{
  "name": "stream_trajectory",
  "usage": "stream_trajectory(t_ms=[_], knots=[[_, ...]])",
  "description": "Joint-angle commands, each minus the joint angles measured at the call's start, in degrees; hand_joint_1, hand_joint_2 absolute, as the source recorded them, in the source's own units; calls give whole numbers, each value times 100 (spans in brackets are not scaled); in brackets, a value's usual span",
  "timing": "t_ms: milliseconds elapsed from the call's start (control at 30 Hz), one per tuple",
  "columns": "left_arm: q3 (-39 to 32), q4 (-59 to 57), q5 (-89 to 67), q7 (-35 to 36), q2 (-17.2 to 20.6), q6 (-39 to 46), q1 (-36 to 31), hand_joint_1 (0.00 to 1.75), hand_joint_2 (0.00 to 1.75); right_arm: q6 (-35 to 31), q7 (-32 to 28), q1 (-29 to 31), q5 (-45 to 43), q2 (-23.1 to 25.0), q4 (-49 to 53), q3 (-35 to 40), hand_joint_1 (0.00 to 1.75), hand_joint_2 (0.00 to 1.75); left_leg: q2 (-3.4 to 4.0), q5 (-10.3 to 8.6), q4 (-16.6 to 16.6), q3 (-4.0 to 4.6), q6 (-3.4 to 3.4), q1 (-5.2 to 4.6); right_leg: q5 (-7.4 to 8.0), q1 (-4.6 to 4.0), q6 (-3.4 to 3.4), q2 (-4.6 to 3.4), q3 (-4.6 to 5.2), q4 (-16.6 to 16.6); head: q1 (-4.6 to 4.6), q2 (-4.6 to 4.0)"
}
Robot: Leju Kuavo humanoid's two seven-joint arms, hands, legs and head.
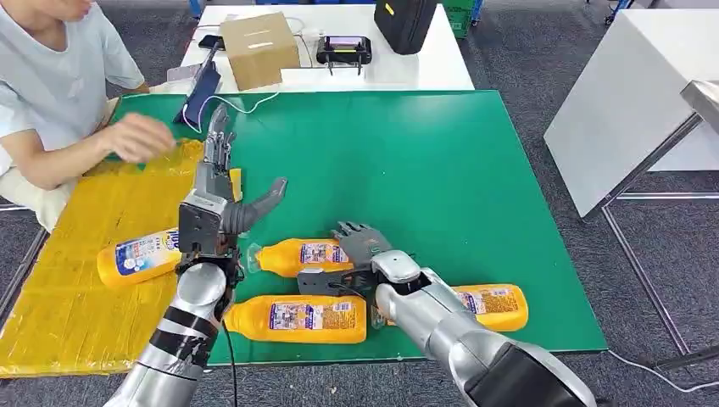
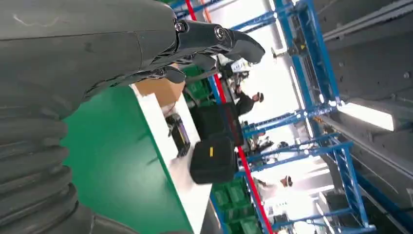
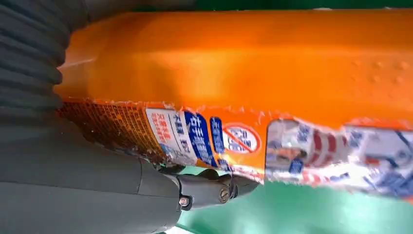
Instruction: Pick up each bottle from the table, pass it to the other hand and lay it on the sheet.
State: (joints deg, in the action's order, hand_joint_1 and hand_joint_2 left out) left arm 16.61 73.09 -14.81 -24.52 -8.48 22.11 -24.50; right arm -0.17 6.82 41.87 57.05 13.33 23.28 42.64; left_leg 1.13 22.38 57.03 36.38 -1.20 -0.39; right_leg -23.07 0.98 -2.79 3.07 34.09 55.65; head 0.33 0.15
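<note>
Head view: nearest, one bottle [image 1: 295, 318] lies on the green table [image 1: 441, 170]; just beyond, the right robot hand [image 1: 360, 254] grasps another bottle [image 1: 297, 256]; farther, the left robot hand [image 1: 222, 182] is released above the yellow sheet [image 1: 76, 280].

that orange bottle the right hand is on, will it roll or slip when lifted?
The bottle lies on its side on the green mat, so a nudge could roll it. Its glossy plastic looks slippery. It looks full, so probably heavy; the right hand should grip mid-body.
</note>
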Motion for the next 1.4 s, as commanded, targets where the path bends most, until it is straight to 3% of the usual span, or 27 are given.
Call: stream_trajectory(t_ms=[33, 300, 333, 400, 567, 667, 733, 800, 833, 900, 933, 1167, 1233, 1400], knots=[[-123, -400, -289, 44, 284, 364, -315, 0, 175, -196, 21, 65, 15, -151, -541, 200, 143, 175, -22, 18, 6, -44, 17, 19, -18, -12, 21, -27, -54, -5, 0, 0], [-113, -402, -293, 44, 273, 362, -307, 0, 175, -191, 21, 67, 15, -137, -538, 201, 143, 175, -18, 9, -1, -32, 11, 11, -11, -6, 13, -14, -40, -7, 0, 0], [-113, -402, -293, 44, 273, 362, -307, 0, 175, -191, 21, 67, 15, -137, -538, 201, 155, 175, -19, 11, -1, -34, 11, 12, -13, -6, 14, -16, -43, -6, 0, 0], [-242, -323, -302, 92, 284, 409, -274, 0, 175, -446, 49, 24, 57, -161, -477, 134, 173, 175, -16, 11, -2, -34, 12, 11, -12, -6, 13, -17, -41, -6, 0, 0], [-579, -87, -342, 123, 381, 407, -158, 0, 175, -1186, 123, -103, 99, -259, -322, -133, 175, 175, -8, 8, -2, -28, 10, 9, -8, -5, 11, -18, -34, -7, 0, 0], [-752, 113, -451, 175, 387, 363, -5, 0, 175, -1994, 143, -188, 142, -386, -61, -479, 175, 175, -8, 3, -4, -19, 6, 4, -4, -2, 7, -11, -22, -5, 0, 0], [-796, 241, -568, 244, 380, 282, 123, 0, 175, -2811, 153, -320, 197, -522, 362, -851, 175, 175, -8, 8, 0, -23, 7, 6, -8, -2, 8, -19, -27, -3, 2, 0], [-838, 346, -657, 286, 353, 226, 230, 0, 175, -3085, 18, -497, 295, -607, 837, -1281, 175, 175, -7, 13, 3, -24, 8, 8, -10, -3, 10, -25, -30, -2, 0, 0], [-829, 418, -708, 357, 371, 129, 328, 0, 175, -3655, -276, -777, 168, -652, 1520, -1731, 175, 175, -3, 11, 0, -22, 8, 6, -8, -2, 9, -25, -25, -3, 2, 0], [-765, 509, -838, 450, 435, -20, 474, 0, 175, -3983, -726, -1310, -59, -701, 2758, -2242, 175, 175, -12, 15, 2, -26, 11, 9, -14, -4, 12, -21, -33, -3, 0, 0], [-764, 521, -852, 441, 433, -36, 521, 0, 175, -3789, -707, -1530, 10, -749, 3241, -2353, 175, 175, -6, 10, -2, -20, 9, 4, -10, -2, 9, -19, -24, -4, 2, 0], [-748, 494, -863, 479, 447, -114, 495, 0, 175, -3881, -829, -1599, 50, -656, 3285, -2493, 175, 175, -12, 10, 1, -8, 8, 4, -9, -2, 9, -12, -11, 1, 0, 0], [-669, 558, -717, 635, 565, -589, 616, 0, 175, -3983, -1393, -1996, -368, -600, 4209, -2860, 175, 175, -7, 16, 3, -16, 11, 7, -13, -3, 13, -25, -18, 2, 0, 0], [-558, 698, -554, 746, 722, -1207, 852, 0, 175, -3904, -1842, -2815, -1152, -732, 5993, -2995, 175, 175, -17, 11, -1, -3, 8, 3, -12, -1, 8, -4, -7, -1, 2, 0]])
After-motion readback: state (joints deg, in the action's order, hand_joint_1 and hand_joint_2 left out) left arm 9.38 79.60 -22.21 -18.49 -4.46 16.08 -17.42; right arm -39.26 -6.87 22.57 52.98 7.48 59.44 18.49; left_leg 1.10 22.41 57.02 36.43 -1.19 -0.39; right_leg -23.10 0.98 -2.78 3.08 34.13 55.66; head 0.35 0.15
